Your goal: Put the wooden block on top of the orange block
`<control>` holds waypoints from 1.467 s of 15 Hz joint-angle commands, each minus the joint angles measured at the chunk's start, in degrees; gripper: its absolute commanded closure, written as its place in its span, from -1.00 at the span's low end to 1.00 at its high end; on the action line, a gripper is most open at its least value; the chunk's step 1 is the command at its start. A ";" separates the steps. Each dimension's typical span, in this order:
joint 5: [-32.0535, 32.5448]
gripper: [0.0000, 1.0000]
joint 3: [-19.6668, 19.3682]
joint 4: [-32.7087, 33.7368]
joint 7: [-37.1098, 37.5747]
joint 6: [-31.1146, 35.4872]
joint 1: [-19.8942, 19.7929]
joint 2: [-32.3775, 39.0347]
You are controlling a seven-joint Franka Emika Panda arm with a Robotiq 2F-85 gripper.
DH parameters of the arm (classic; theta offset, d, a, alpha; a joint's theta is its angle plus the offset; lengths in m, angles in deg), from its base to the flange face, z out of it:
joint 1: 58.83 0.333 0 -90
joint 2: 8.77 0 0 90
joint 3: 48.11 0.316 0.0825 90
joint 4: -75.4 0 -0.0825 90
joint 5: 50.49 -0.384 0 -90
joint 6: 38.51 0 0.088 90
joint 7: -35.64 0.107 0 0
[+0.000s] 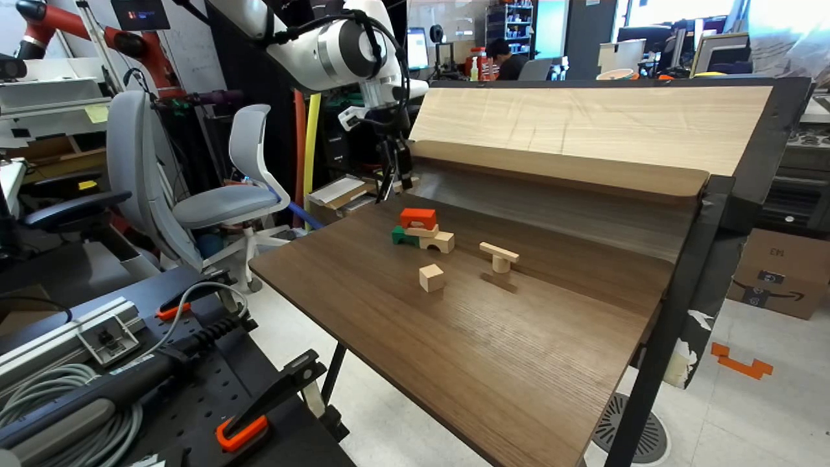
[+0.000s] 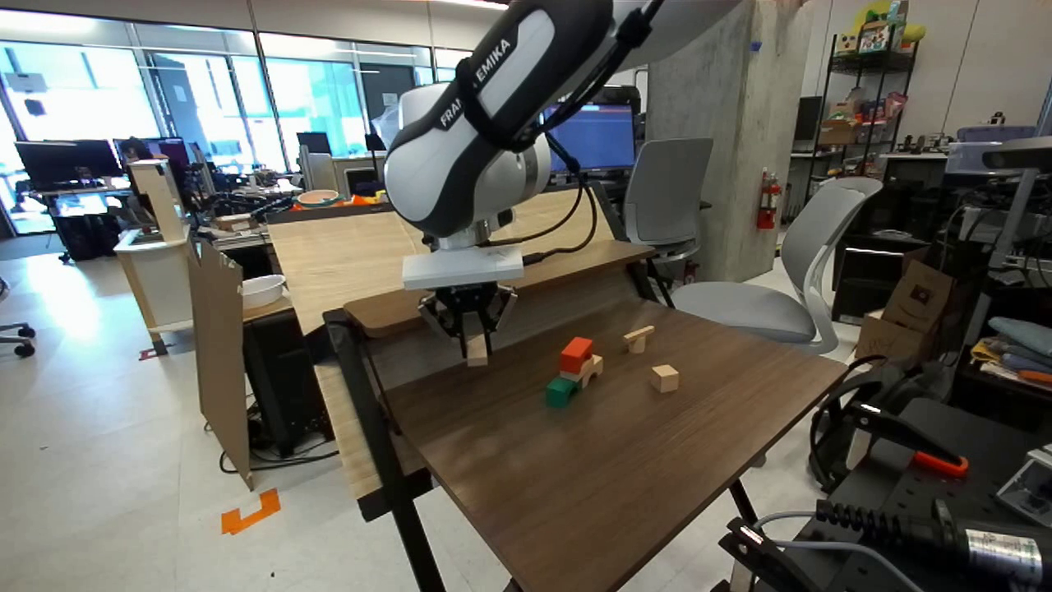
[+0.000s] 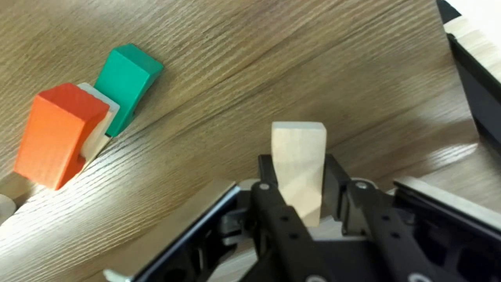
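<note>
We are seeing the Robotiq gripper (image 3: pixel 299 173) pinching the wooden block (image 3: pixel 299 152) between its jaws, orange arch block (image 3: pixel 53 139) sitting at wrist-view left.

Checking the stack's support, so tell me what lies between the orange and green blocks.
A pale wooden slab, beneath the orange block, shows there in the wrist view.

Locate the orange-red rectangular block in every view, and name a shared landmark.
In an exterior view: orange-red rectangular block just above centre.
In an exterior view: orange-red rectangular block below and right of centre.
Wrist view: orange-red rectangular block towards the left edge, mid-height.
Shared landmark: green arched block, close to it in all three.
</note>
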 commanded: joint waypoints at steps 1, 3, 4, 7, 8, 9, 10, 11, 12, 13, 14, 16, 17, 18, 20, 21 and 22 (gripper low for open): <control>-0.04 0.84 -2.16 -3.88 7.42 -1.93 1.12 -4.14; 0.06 0.84 -2.66 -4.72 11.32 -2.60 1.01 -5.14; 0.01 0.84 -2.76 -5.13 13.06 -2.97 0.90 -5.61; 0.34 0.84 -3.27 -6.17 18.61 -4.86 0.84 -6.64; 0.47 0.84 -3.32 -6.56 20.27 -5.23 0.76 -6.84; 0.58 0.84 -3.32 -6.95 21.81 -5.90 0.70 -7.13; 0.64 0.84 -3.28 -7.56 23.26 -6.00 0.59 -7.43; 0.80 0.84 -3.34 -8.03 24.65 -6.21 0.57 -7.68; 0.80 0.84 -3.28 -8.71 25.83 -6.08 0.42 -8.03; 0.76 0.84 -3.17 -9.37 26.78 -6.10 0.29 -8.42; 0.73 0.84 -3.11 -10.32 27.62 -5.82 0.13 -8.91; 0.55 0.84 -2.74 -11.81 28.40 -5.99 -0.40 -9.89; 0.24 0.84 -2.41 -12.67 28.34 -5.86 -0.87 -10.57; 0.22 0.84 -2.34 -13.33 28.58 -6.00 -1.05 -11.10; 0.18 0.84 -2.20 -15.03 28.80 -5.64 -1.49 -12.38; 0.34 0.84 -2.27 -15.93 28.86 -5.31 -1.63 -12.96; 0.38 0.84 -2.28 -16.65 28.93 -5.17 -1.83 -13.43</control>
